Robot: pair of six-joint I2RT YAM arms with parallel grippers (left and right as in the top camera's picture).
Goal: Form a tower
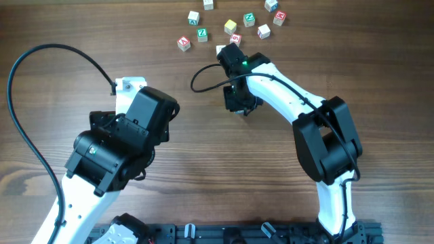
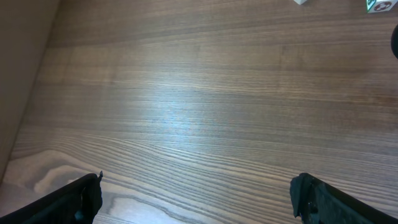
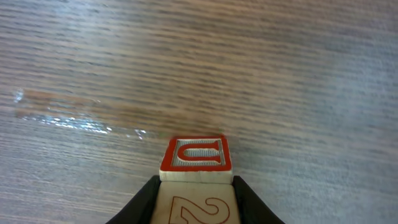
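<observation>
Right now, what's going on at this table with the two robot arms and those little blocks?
The robot is building a tower out of letter cubes. The right gripper has its fingers closed on either side of a red-edged letter cube, over a bare stretch of the table. The loose letter cubes lie scattered at the far edge. The left gripper hangs wide open over bare wood, holding nothing. I cannot tell whether a stack has been started.
</observation>
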